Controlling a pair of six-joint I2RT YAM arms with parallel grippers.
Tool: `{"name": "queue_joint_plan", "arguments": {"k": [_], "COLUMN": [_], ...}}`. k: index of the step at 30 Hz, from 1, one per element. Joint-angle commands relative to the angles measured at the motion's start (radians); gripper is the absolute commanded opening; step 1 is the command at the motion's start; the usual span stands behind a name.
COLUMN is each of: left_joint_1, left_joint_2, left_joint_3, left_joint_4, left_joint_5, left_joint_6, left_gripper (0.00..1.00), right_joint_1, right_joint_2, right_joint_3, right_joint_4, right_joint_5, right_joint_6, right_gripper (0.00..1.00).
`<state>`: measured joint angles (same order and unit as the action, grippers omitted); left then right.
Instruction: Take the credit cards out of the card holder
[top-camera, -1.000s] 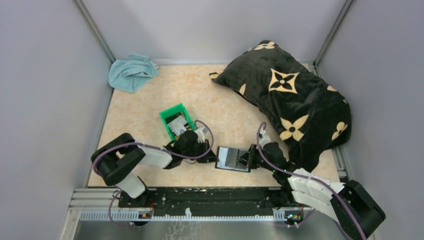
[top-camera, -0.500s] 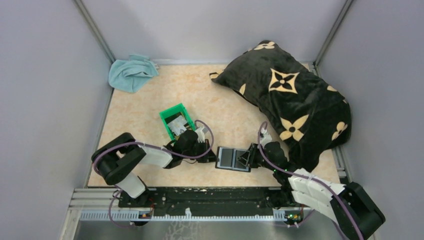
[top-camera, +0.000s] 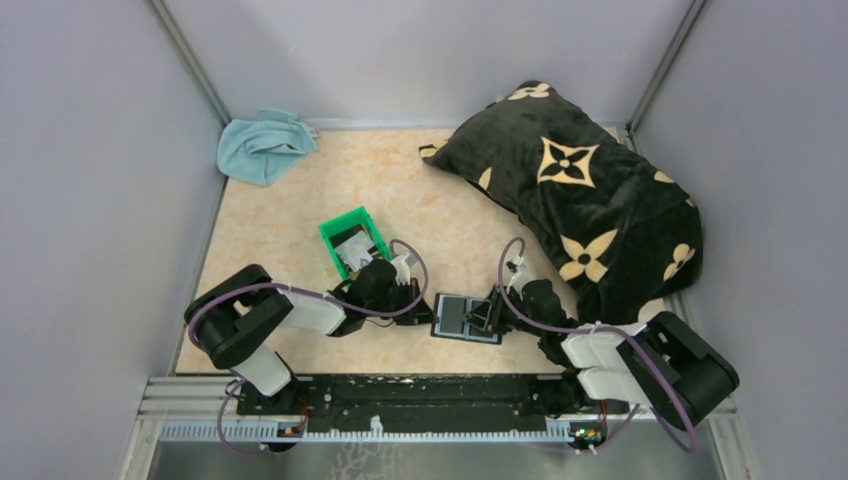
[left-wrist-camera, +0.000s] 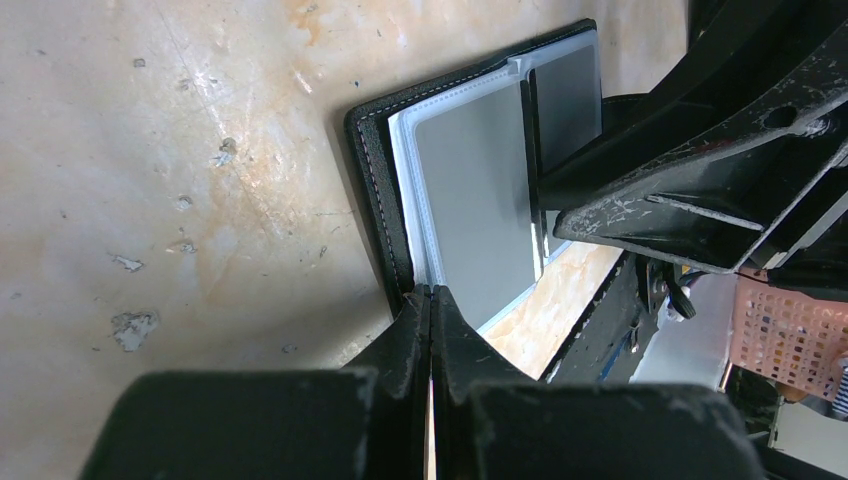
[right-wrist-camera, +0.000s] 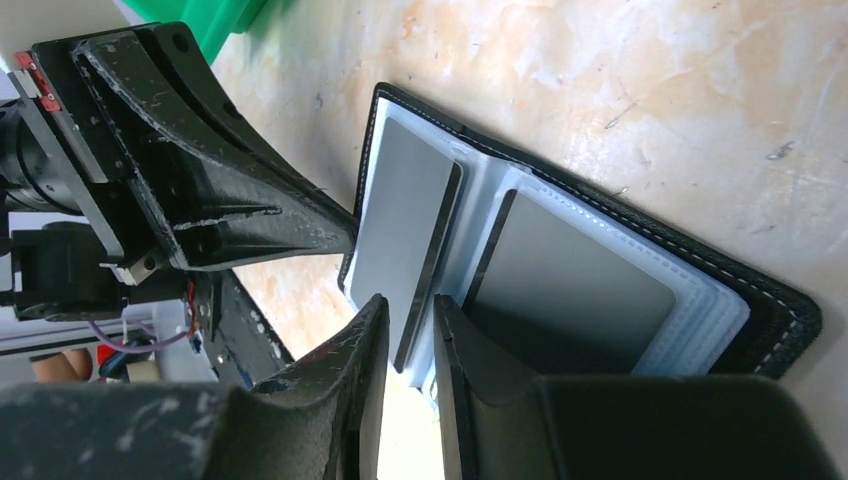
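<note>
Parts R gripper (right-wrist-camera: 408, 305) jaws, shut 1 s ago, to straddle edge of grey credit card (right-wrist-camera: 400, 230). Keeps L gripper (left-wrist-camera: 430, 300) closed tight, tips pinning card holder (right-wrist-camera: 780, 310), spread open on table (top-camera: 300, 200) btwn arms. Looks like set-up for pulling card.

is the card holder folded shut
No, the card holder lies spread open, with both grey inner panels facing up.

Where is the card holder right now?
In the top view, the card holder lies open near the front middle of the table, between the left claw and right claw. The green bin sits just up-left of it.
</note>
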<state>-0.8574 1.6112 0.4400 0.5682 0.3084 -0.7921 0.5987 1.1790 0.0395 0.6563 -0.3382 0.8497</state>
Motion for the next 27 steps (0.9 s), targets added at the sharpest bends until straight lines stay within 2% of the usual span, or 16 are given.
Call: {"name": "queue_joint_plan", "arguments": {"k": [1, 8, 11, 14, 19, 27], "left_joint_1": [-0.003, -0.003, -0.004, -0.003, -0.003, -0.003], "left_joint_2": [0.032, 0.044, 0.045, 0.044, 0.041, 0.043], "left_joint_3": [-0.007, -0.005, -0.004, -0.004, -0.007, -0.008], "left_joint_4": [-0.063, -0.054, -0.053, -0.052, -0.054, -0.054], "left_joint_5": [-0.025, -0.020, -0.019, -0.020, -0.023, -0.023], "left_joint_6": [0.017, 0.014, 0.012, 0.014, 0.013, 0.013], "left_gripper": [0.00, 0.00, 0.00, 0.00, 0.00, 0.00], "right_joint_1": [-0.004, -0.004, -0.004, -0.004, -0.003, -0.003], "right_joint_2": [0.034, 0.000, -0.003, 0.015, 0.069, 0.126], "right_joint_3": [0.007, 0.011, 0.014, 0.019, 0.012, -0.003], "right_joint_4": [0.149, 0.115, 0.102, 0.100, 0.184, 0.340], "right_joint_5": [-0.037, -0.030, -0.028, -0.027, -0.056, -0.107], "right_joint_6": [0.027, 0.026, 0.018, 0.010, 0.029, 0.094], "right_gripper": [0.23, 0.15, 0.16, 0.22, 0.25, 0.25]}}
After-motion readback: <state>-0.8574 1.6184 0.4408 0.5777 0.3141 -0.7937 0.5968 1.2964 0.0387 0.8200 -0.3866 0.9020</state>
